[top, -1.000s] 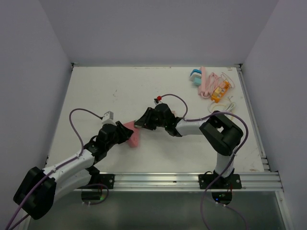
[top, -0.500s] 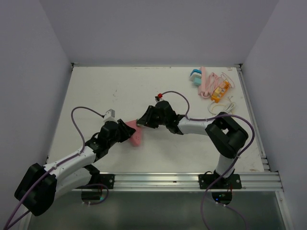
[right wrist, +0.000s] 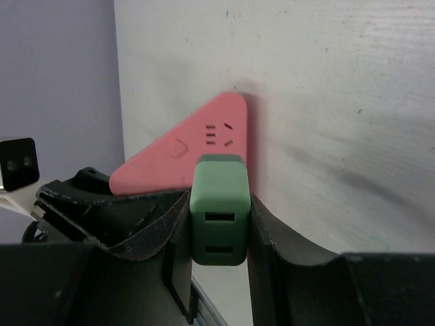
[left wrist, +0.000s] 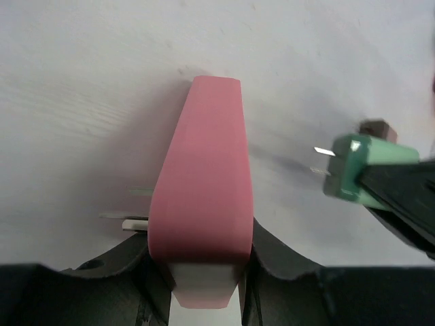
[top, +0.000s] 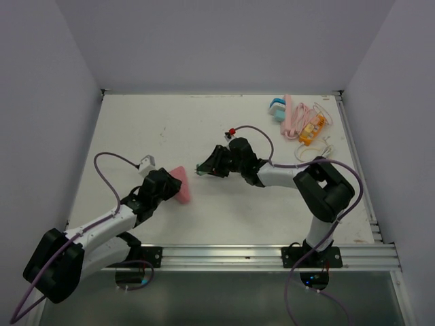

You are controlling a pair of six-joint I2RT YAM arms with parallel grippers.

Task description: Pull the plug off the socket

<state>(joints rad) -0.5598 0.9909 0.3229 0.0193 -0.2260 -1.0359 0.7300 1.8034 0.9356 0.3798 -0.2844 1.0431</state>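
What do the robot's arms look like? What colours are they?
Both the left arm and the right arm are white tubes with chunky black joints. A purple cable loops along each one. Their fingers are black and flat.

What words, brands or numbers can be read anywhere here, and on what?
None can be read.
The pink socket bears only a small triangle mark and its slots, no letters.
The green plug shows no print.
The small items in the far corner are too small to read.

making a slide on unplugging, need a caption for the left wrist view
Left gripper clamps the pink socket while the green plug, prongs bare, sits clear of it.
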